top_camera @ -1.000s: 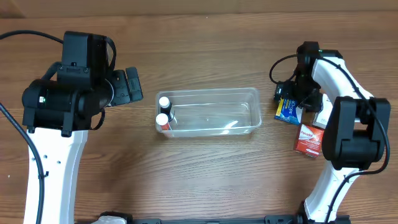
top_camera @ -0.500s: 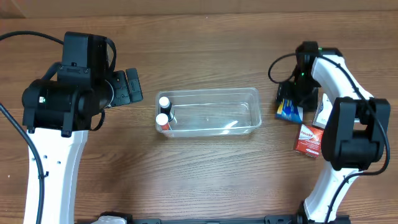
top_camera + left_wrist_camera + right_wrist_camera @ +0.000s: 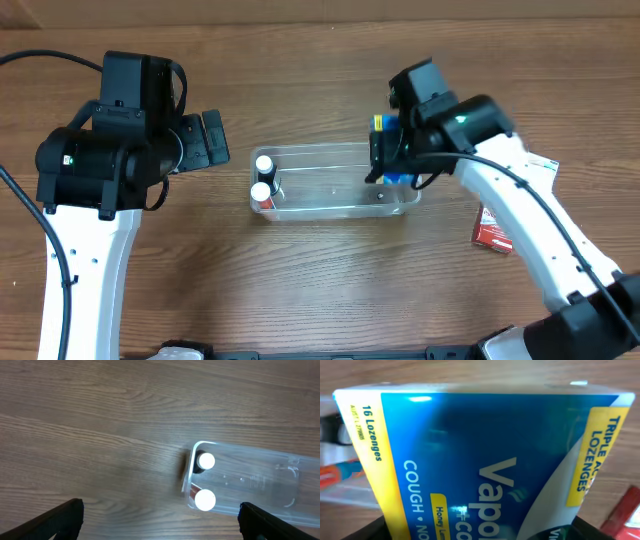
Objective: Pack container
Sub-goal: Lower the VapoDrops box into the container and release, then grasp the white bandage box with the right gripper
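Note:
The clear plastic container (image 3: pixel 340 205) lies mid-table with two white-capped bottles (image 3: pixel 262 178) standing at its left end; it also shows in the left wrist view (image 3: pixel 280 477) with the bottles (image 3: pixel 205 461). My right gripper (image 3: pixel 392 152) is shut on a blue and yellow lozenge box (image 3: pixel 384 125) and holds it over the container's right end. The box (image 3: pixel 485 460) fills the right wrist view. My left gripper (image 3: pixel 207 140) is open and empty, left of the container, with its fingers (image 3: pixel 60 520) wide apart.
A red box (image 3: pixel 493 226) lies on the table right of the container, and a white box (image 3: pixel 541 163) shows partly behind the right arm. A red edge (image 3: pixel 626 515) shows at the lower right of the right wrist view.
My right gripper has lifted the blue lozenge box off the table at the right and carried it left to above the container's right end. The left arm has not moved.

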You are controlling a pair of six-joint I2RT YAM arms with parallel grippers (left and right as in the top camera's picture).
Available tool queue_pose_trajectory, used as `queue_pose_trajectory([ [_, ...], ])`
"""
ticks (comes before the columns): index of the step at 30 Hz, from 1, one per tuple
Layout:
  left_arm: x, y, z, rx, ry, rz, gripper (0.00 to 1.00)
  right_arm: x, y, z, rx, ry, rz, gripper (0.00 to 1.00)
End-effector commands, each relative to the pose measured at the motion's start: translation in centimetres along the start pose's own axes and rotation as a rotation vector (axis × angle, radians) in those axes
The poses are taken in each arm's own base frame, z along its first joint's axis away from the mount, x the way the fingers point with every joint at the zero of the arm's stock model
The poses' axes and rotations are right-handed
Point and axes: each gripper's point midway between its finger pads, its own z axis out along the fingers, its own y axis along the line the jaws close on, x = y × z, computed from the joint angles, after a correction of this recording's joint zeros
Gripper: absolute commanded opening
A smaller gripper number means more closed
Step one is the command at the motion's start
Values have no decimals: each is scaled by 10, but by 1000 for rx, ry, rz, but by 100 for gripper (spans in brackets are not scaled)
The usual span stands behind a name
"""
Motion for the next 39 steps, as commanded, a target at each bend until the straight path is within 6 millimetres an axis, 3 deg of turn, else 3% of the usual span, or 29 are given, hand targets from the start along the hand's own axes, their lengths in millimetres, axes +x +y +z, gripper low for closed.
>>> queue_pose_trajectory([
  [1, -4, 2, 0, -12, -10, 14, 100, 11, -7, 23, 14, 20, 21, 79],
  [13, -4, 2, 0, -12, -10, 14, 100, 22, -13, 86, 65, 143, 26, 79],
  [16, -4, 2, 0, -12, -10, 14, 100, 20, -13, 88, 64, 140, 26, 79],
  [17, -4, 2, 0, -13, -11, 14, 100, 20, -13, 88, 64, 140, 26, 84],
  [18, -4, 2, 0, -13, -11, 14, 100, 20, -13, 88, 64, 139, 26, 96],
  [21, -4, 2, 0, -13, -11, 14, 100, 14, -10, 70, 63, 126, 25, 100],
  [22, -4, 2, 0, -12, -10, 14, 100, 5, -8, 54, 59, 91, 24, 100],
  [24, -4, 2, 0, -13, -10, 14, 100, -25, -12, -3, 84, -79, 63, 100],
  [26, -4, 2, 0, -13, -10, 15, 100, -46, -36, -56, 145, -235, 158, 100],
  [27, -4, 2, 0, -13, -10, 15, 100, -54, -60, -88, 178, -319, 220, 100],
  [29, -4, 2, 0, -13, -10, 15, 100, -58, -115, -117, 238, -389, 343, 100],
  [30, -4, 2, 0, -13, -9, 15, 100, -56, -138, -121, 268, -384, 374, 100],
  [32, -3, 3, 0, -14, -7, 15, 100, -43, -210, -116, 346, -320, 461, 100],
  [33, -3, 3, 0, -14, -7, 15, 100, -35, -236, -107, 361, -282, 519, 100],
  [36, -3, 3, 0, -14, -7, 15, 100, -25, -275, -84, 345, -203, 575, 100],
  [39, -3, 3, 0, -14, -7, 15, 100, -17, -300, -40, 324, -89, 526, 100],
])
